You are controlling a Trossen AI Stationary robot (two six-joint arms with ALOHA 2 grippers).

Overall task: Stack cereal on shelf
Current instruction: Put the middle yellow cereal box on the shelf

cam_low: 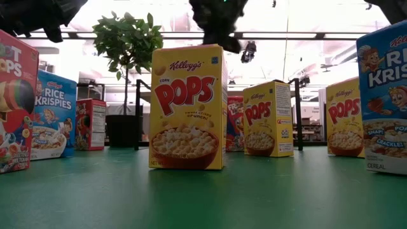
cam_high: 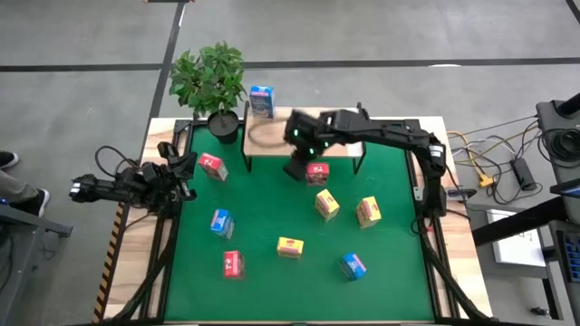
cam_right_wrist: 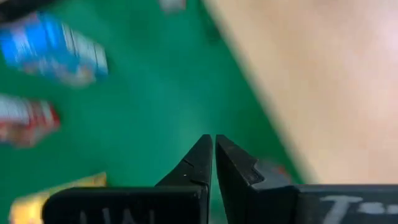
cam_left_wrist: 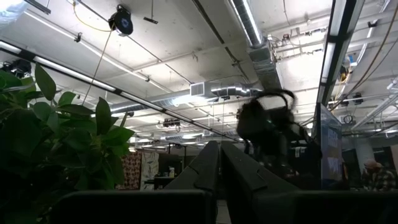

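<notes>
The wooden shelf (cam_high: pixel 272 138) stands at the far side of the green mat (cam_high: pixel 272 199). One blue cereal box (cam_high: pixel 262 100) stands at the shelf's far left corner. Several other boxes stand on the mat: red (cam_high: pixel 213 166), blue (cam_high: pixel 222 223), red (cam_high: pixel 232 263), yellow (cam_high: pixel 290 246), yellow (cam_high: pixel 327 205), yellow (cam_high: pixel 368 211), blue (cam_high: pixel 352 264). My right gripper (cam_right_wrist: pixel 213 149) is shut and empty. It points down at the shelf's front edge, right beside a red box (cam_high: pixel 317 172). My left gripper (cam_left_wrist: pixel 219 162) is shut and empty at the table's left edge (cam_high: pixel 186 167), pointing upward.
A potted plant (cam_high: pixel 210 81) stands at the far left corner beside the shelf. In the low view a yellow box (cam_low: pixel 187 108) stands nearest, with my right gripper (cam_low: pixel 219 25) above and behind it. Cables and equipment lie off the table's right side.
</notes>
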